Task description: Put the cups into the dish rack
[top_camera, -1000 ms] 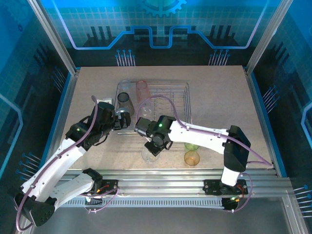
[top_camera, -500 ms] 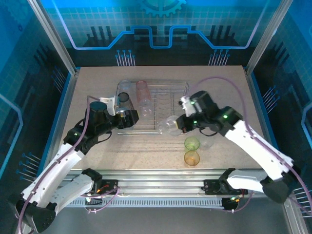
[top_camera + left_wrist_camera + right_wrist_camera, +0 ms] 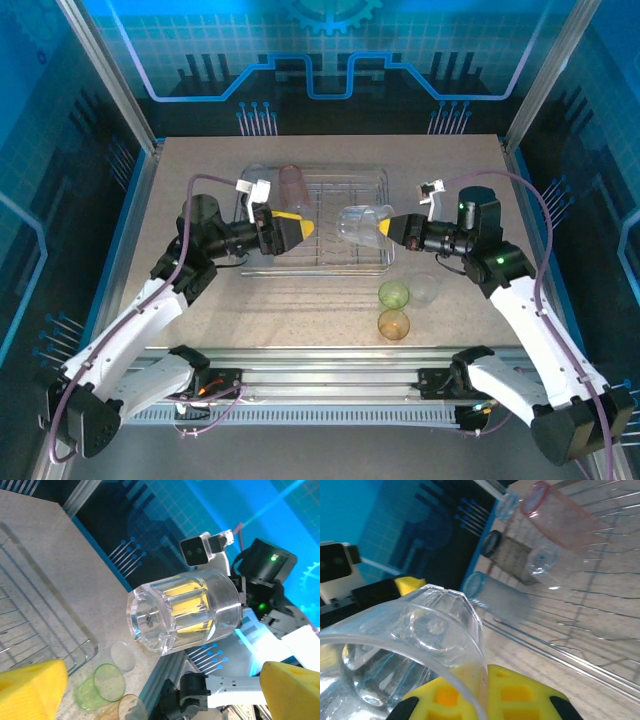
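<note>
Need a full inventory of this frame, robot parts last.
Dish rack: one, silver wire, mid-table.
Racked cups: at least four, rack's left end: red-pink cup, smoky grey cup, bluish cup, clear cup.
Held cup: one, clear, on its side over the rack.
Table cups: three, near rack's front right corner: green cup, orange cup, clear loose cup.
Table: one, beige.
Left gripper: yellow pads, open, over rack's left end.
Right gripper: shut on held cup.

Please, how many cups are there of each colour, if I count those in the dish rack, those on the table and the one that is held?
clear cups: 4
red-pink cup: 1
smoky grey cup: 1
pale blue cup: 1
green cup: 1
orange cup: 1
total: 9
</note>
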Robot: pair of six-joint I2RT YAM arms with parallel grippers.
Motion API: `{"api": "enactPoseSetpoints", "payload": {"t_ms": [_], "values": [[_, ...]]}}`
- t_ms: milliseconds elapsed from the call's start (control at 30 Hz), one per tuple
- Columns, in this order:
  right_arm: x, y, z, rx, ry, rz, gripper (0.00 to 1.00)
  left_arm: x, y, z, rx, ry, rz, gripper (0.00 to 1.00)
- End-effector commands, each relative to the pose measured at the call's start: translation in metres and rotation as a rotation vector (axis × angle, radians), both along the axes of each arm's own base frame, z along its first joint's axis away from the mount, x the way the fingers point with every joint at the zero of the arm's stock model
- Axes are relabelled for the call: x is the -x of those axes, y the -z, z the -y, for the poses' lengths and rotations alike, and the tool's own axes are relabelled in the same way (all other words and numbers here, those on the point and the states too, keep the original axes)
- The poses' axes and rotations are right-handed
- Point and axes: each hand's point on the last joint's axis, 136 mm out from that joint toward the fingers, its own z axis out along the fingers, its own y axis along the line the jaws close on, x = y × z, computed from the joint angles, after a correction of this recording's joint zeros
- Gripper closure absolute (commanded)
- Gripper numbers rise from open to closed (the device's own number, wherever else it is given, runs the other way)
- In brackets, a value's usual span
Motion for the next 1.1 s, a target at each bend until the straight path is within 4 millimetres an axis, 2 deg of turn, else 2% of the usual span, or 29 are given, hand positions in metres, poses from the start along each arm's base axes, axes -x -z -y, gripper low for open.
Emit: {"api": "enactPoseSetpoints", "payload": {"t_ms": [0,200,533,833,1067], "values": [[0.004,-0.04,-0.012,-0.148,-0.087,0.084,1.0,0.013,-0.023,0.011,0.049,0.099,0.061,0.01],[0.002,-0.047,-0.019,-0.187,-0.113,0.074,1.0,0.017,-0.026,0.025,0.048,0.161,0.067,0.01],[0.004,-0.036,-0.038,-0.185,-0.166,0.022,1.0,0.025,-0.038,0.033,0.091,0.227,0.116,0.0],[0.008,-0.037,-0.056,-0.212,-0.232,0.009,1.0,0.018,-0.028,0.038,0.064,0.221,0.067,0.01],[0.008,-0.031,-0.064,-0.212,-0.253,-0.008,1.0,0.017,-0.031,0.038,0.064,0.216,0.061,0.01]]}}
